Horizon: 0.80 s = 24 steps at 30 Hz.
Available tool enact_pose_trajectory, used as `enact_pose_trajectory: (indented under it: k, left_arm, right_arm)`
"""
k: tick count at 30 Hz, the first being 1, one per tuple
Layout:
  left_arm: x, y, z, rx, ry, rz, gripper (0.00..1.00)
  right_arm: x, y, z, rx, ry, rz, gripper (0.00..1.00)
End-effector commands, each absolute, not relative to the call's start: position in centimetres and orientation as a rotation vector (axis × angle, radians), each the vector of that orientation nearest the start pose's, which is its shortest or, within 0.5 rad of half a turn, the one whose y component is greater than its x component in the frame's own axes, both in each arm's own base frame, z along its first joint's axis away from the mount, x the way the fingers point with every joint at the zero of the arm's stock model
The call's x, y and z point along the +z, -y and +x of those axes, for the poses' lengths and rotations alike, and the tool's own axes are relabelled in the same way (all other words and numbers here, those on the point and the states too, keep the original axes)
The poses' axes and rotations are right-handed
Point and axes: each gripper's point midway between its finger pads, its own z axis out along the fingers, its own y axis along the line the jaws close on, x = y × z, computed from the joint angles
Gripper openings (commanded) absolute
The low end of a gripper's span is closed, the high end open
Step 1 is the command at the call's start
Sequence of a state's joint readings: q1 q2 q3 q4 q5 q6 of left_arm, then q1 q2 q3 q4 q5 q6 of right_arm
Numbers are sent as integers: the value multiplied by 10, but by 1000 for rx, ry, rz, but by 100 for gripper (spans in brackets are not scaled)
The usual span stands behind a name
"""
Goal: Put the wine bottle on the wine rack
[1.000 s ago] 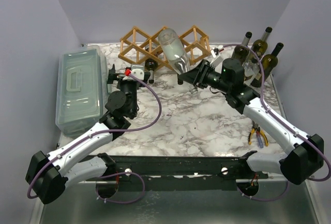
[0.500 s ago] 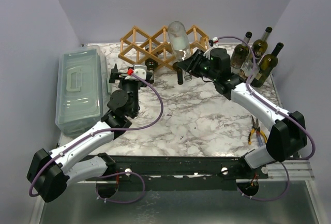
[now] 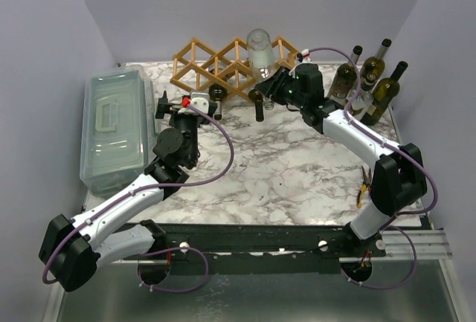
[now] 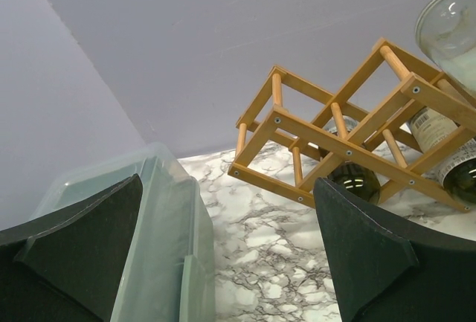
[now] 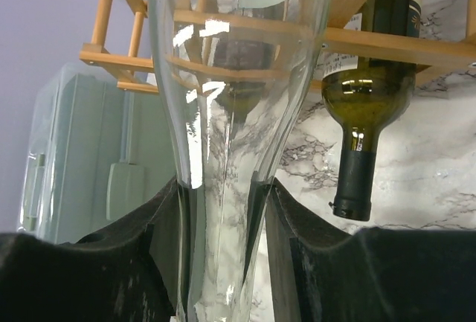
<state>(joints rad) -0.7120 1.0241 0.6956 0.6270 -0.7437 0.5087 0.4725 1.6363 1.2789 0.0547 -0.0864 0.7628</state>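
Wine bottle point(image 3: 259, 48), of clear glass, is off the counter point(image 3: 282, 166), clamped at its neck by the right pincer point(image 3: 269, 88). The right wrist view shows both pads pressed against the narrow glass. The bottle hangs with its body over the wine rack point(image 3: 204, 65), which stands along the counter's far edge. Its long axis is closer to level than upright, the neck low toward the near edge and the broad base raised beside the rack's upper sticks, right of the rack's middle.

The coming move seems to turn on that axis: the base already points away from the pincer toward the lattice, so the bottle, already laid over, would need to be fed base first into a cell. Two dark bottles point(image 5: 368, 99) already lie in the lower cells, one of them just beside the clear one. Which cell is meant I cannot tell.

The left pincer point(image 3: 175, 103) is spread wide and holds nothing. It sits high near the rack's left end, beside the lidded box point(image 3: 115, 125), apart from the bottle; only the right arm has it.
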Motion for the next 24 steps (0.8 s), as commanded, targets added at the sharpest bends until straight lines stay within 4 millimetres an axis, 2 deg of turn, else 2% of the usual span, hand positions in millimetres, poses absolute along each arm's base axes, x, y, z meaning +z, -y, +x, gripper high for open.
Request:
enact_pose_trajectory:
  k: [1,6,12,18,19,24]
  left_arm:
    - [345,112,334,263,-1324,147,99]
    - [345,110,334,265,-1325,143,99]
    - [345,108,335,267,-1328,134,99]
    - [347,105,336,264,-1327,119,99]
    - [346,105,336,260,-1327,118,99]
    - [346,106,336,244,-1328,115,99]
  right_arm:
    - [372,-273,459,980,-1547,150,0]
    - [359,-275,472,954,-1563,170,0]
    - [332,-285,486,955,-1619,181,1]
    - [313,-280,494,912,-1665,239,0]
    - [310,-278,495,903,-1673,254,3]
    - [295,-280,494,883,-1743,254,29]
